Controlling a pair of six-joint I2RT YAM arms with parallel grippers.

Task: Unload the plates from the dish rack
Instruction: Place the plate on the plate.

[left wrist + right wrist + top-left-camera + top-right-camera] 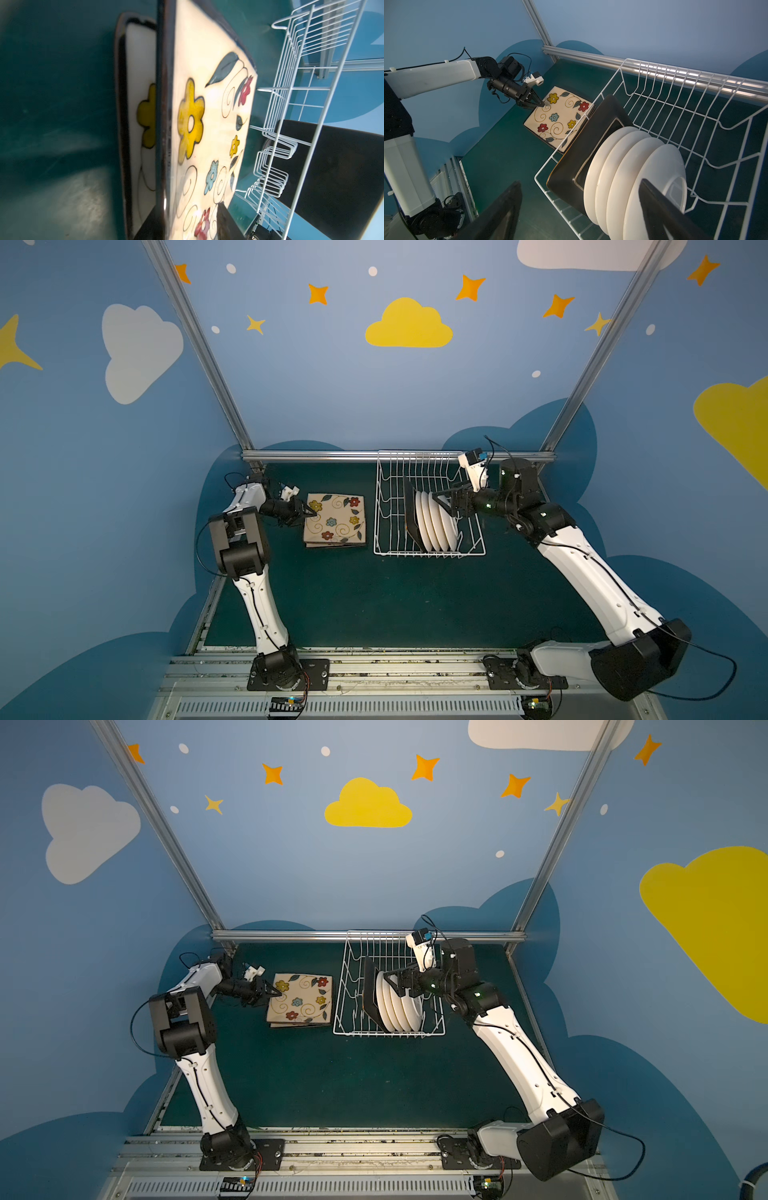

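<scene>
Dish rack [430, 554]: one.
Round white plates [437, 522]: four, upright in one row inside the rack.
Square plate in the rack [409, 510]: one, at the row's 9 o'clock end.
Stacked square plates [334, 516]: at least two, flower faces up, at the rack's 9 o'clock; the lower layers are hard to count.
Robot arms: two, left arm [255, 614], right arm [590, 580].
</scene>
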